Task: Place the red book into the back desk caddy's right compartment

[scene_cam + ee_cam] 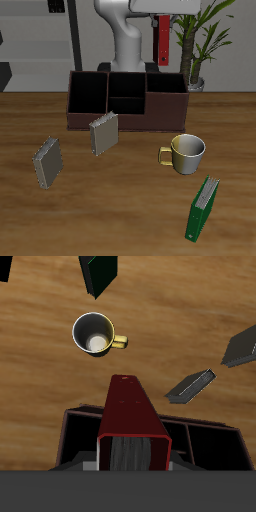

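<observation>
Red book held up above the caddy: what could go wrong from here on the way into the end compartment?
1. The red book hangs high above the caddy; released from there it could bounce off a wall or tip out.
2. In the wrist view the book juts beyond the caddy's front wall, so a straight descent might catch the rim.
3. The mug stands just in front; a toppling book could strike it.
</observation>
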You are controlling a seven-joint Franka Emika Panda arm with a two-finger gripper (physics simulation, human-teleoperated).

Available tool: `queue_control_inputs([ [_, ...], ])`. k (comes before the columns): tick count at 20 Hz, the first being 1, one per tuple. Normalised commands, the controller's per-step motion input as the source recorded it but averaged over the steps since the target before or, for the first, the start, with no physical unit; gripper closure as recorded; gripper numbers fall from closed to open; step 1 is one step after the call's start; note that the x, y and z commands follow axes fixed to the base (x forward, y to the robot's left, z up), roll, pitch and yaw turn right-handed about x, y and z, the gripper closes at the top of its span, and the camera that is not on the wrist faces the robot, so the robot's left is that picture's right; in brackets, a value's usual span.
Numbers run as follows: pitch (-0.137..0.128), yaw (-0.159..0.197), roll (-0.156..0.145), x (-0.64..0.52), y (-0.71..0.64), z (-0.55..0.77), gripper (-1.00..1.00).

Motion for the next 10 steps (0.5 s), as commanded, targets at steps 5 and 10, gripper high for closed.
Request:
queue_control_inputs([
  [5,-0.021,0.033,0.048,-0.35,0.25,0.11,1.0],
  [10,0.004,0.012,0.026,-0.26,0.12,-0.02,1.0],
])
